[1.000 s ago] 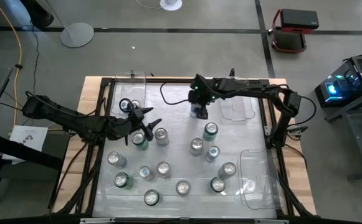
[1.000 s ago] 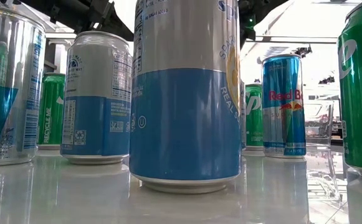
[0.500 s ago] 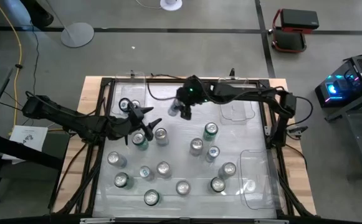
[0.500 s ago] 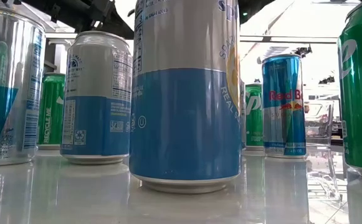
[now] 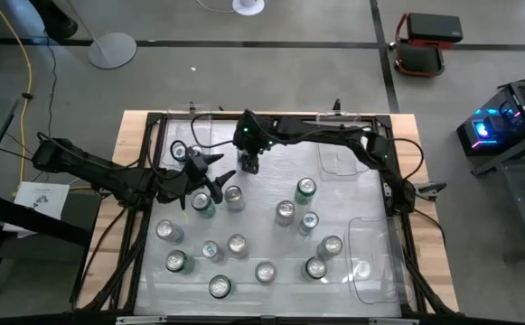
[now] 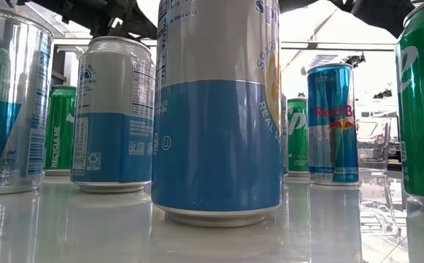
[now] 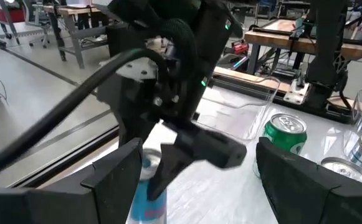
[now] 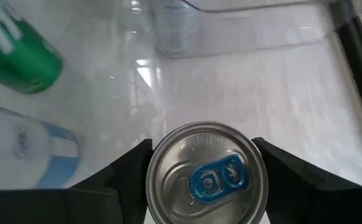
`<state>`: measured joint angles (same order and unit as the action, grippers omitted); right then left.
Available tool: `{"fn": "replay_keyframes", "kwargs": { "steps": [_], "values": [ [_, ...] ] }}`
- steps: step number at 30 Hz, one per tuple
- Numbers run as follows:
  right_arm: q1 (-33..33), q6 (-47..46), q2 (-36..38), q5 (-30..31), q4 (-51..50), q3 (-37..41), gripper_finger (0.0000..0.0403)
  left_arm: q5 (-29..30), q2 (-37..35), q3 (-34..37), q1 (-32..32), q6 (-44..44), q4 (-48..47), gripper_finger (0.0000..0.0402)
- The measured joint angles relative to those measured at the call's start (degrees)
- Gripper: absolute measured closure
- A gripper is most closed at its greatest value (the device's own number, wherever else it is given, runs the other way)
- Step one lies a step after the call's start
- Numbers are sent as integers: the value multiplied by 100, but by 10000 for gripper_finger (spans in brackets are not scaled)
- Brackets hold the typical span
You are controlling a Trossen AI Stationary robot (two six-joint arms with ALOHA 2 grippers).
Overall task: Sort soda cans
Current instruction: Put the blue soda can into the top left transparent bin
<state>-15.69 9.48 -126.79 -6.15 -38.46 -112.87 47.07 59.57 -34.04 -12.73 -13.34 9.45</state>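
Nearest the front edge of the table [image 5: 271, 289], a loose spread of soda cans [image 5: 237, 244] stands upright with silver tops showing, and a clear bin [image 5: 370, 262] lies at the near right corner. Further back on the left, the left gripper [image 5: 210, 170] hangs with its fingers apart and empty, just beside a green can [image 5: 202, 203] and a silver can [image 5: 234, 197], which lie just nearer than it and slightly to its right. Beyond that, the right gripper [image 5: 249, 162] reaches across to the far left-centre, its fingers clamped on either side of a can with a blue tab [image 8: 205, 173], held upright with the long axis running straight down between the fingers. Two more clear bins [image 5: 345, 155] sit along the far edge, one at the far left just beyond and left of this gripper, one to its right. The carried can is likely to be set upright on the table, just right of the far left bin.
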Motion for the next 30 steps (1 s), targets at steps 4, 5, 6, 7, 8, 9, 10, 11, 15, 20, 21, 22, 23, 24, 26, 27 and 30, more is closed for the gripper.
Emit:
{"fn": "replay_keyframes", "kwargs": {
  "steps": [4, 5, 6, 7, 8, 9, 10, 11, 15, 20, 21, 22, 23, 24, 26, 27, 30],
  "values": [
    [0, 53, -98, -4, 145, -5, 179, 0, 0, -2, -4, -55, -9, 113],
    [1, 70, -104, -27, 176, -5, 178, 0, 0, 0, -4, -55, -10, 113],
    [-1, 81, -106, -42, 192, -5, 170, 0, 0, -1, -4, -55, -10, 113],
    [-1, 69, -112, -50, 231, 2, 156, 0, 0, -1, -4, -55, -10, 113],
    [1, 76, -122, -50, 292, 3, 139, 0, 0, 0, -4, -55, -10, 113],
    [1, 105, -135, -38, 306, 3, 123, 0, 0, -1, -4, -55, -11, 113],
    [1, 155, -148, -44, 257, -15, 109, 0, 0, 0, -4, -53, -13, 113],
    [5, 199, -150, -38, 238, -57, 98, 0, 0, -2, -4, -53, -17, 113],
    [-27, 355, -3, -43, 301, -181, 83, 0, 0, 0, -4, -56, -61, 113],
    [-81, 595, 353, -123, 179, -182, 80, -21, 0, -1, -4, -138, -62, 113],
    [-97, 614, 471, -116, 133, -172, 80, -21, -2, 0, -4, -144, -66, 113],
    [-121, 659, 602, -98, 125, -120, 80, -22, -2, 0, -4, -145, -83, 113],
    [-142, 731, 776, -79, 138, -18, 79, -22, -2, 0, -4, -147, -107, 113],
    [-174, 829, 976, -74, 149, 148, 79, -22, -2, 0, -4, -150, -137, 113],
    [-264, 1047, 1410, -8, 237, 649, 79, -22, -2, 0, -4, -156, -230, 113],
    [-314, 1105, 1653, 50, 307, 993, 79, -22, 0, 0, -4, -158, -267, 113],
    [-444, 1019, 2561, 391, 773, 2297, 79, -21, 0, 0, 2, -158, -332, 113]
  ]
}}
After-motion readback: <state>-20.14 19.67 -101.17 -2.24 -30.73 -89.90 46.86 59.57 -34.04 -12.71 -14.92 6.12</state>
